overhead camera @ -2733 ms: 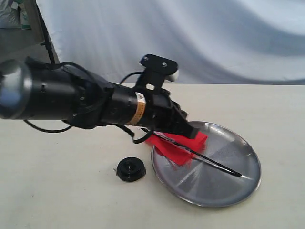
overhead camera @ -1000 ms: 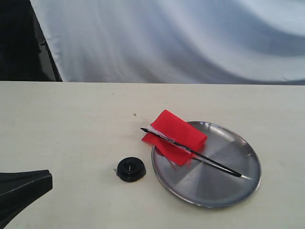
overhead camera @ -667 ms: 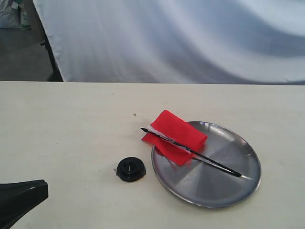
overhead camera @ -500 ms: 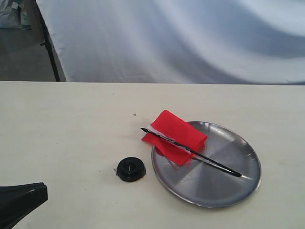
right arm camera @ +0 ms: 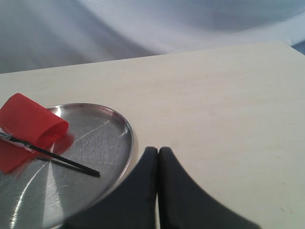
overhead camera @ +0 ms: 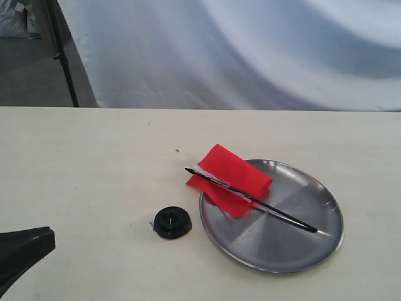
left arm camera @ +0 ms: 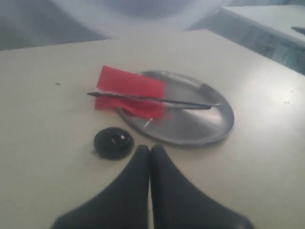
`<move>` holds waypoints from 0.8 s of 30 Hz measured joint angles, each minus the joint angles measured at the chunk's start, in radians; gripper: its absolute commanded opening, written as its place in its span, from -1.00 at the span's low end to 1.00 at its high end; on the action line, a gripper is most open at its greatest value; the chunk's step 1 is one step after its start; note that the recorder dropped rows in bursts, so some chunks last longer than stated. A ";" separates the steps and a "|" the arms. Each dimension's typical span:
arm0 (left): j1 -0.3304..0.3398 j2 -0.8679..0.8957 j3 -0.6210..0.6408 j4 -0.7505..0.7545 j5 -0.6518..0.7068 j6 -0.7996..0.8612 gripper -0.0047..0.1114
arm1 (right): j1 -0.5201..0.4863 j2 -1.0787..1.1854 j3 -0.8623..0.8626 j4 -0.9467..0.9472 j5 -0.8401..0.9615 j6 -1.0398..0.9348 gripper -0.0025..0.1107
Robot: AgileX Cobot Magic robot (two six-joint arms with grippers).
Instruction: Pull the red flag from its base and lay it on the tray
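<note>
The red flag (overhead camera: 235, 177) lies across the silver tray (overhead camera: 294, 248), its folded cloth hanging over the rim at the left and its black stick reaching towards the tray's right side. The black base (overhead camera: 172, 222) sits on the table just left of the tray, with nothing in it. In the left wrist view my left gripper (left arm camera: 150, 149) is shut and holds nothing, a short way back from the base (left arm camera: 113, 142), the flag (left arm camera: 128, 88) and the tray (left arm camera: 209, 129). My right gripper (right arm camera: 158, 151) is shut too, beside the tray (right arm camera: 107, 138), with the flag (right arm camera: 28, 126) further off.
A pale wooden table (overhead camera: 94, 163) carries everything. A white cloth backdrop (overhead camera: 250, 50) hangs behind its far edge, with a dark stand pole (overhead camera: 62, 56) at the back left. A black part of the left arm (overhead camera: 19, 254) shows at the bottom left corner.
The left arm has let go of the flag and drawn back off the tray to the bottom left corner, still sliding out of view. Flag, base and tray have not moved.
</note>
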 measured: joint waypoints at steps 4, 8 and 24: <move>0.000 0.000 0.002 -0.151 0.086 0.240 -0.92 | 0.000 0.000 0.000 0.000 0.000 0.000 -0.96; 0.000 0.000 0.032 -0.198 0.101 0.370 -0.92 | 0.000 0.000 0.000 0.000 0.000 0.000 -0.96; 0.000 0.000 0.041 -0.126 0.182 0.555 -0.92 | 0.000 0.000 0.000 0.000 0.000 0.000 -0.96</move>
